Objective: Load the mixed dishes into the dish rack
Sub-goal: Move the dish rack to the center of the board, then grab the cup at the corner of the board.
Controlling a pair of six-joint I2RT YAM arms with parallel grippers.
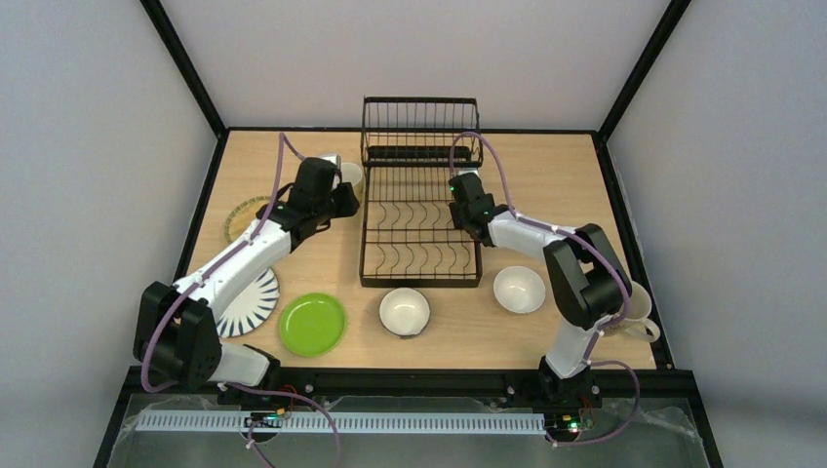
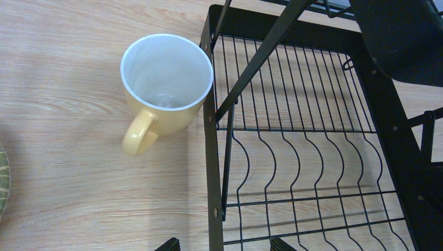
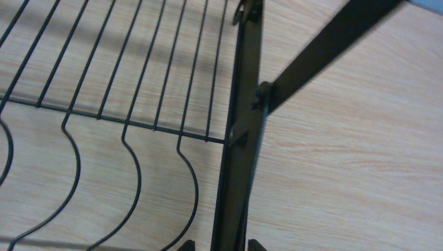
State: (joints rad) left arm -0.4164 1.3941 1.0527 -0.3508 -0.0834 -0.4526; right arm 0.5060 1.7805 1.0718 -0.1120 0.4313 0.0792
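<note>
**Rack.** The black wire dish rack (image 1: 419,219) lies flat on the table. Its left side rail passes between the jaws of the left gripper (image 2: 224,244), and its right side rail passes between the jaws of the right gripper (image 3: 219,244).

**Left jaws.** Spread wide, with a clear gap on either side of the rail. They hold nothing.

**Right jaws.** Set narrow and close about the rail. I cannot tell whether they clamp it.

**Dishes.**
- The pale yellow ceramic mug (image 2: 166,83) stands upright ahead and left of the left jaws. It sits hard against the rack's outer rail, handle turned back toward the jaws.
- The tan woven-look plate (image 1: 237,219) lies left of the left jaws, well apart.
- Behind both pairs of jaws, toward the arm bases, lie more, among them:
  - the black-striped white plate (image 1: 255,304), partly under the left arm
  - the lime green round plate (image 1: 312,324)
  - the dark-sided bowl with a white inside (image 1: 405,312)
  - the plain white bowl (image 1: 519,290)

**Surroundings.** A light wood-grain tabletop (image 1: 546,175), edged in black and enclosed by plain pale walls (image 1: 98,146).
</note>
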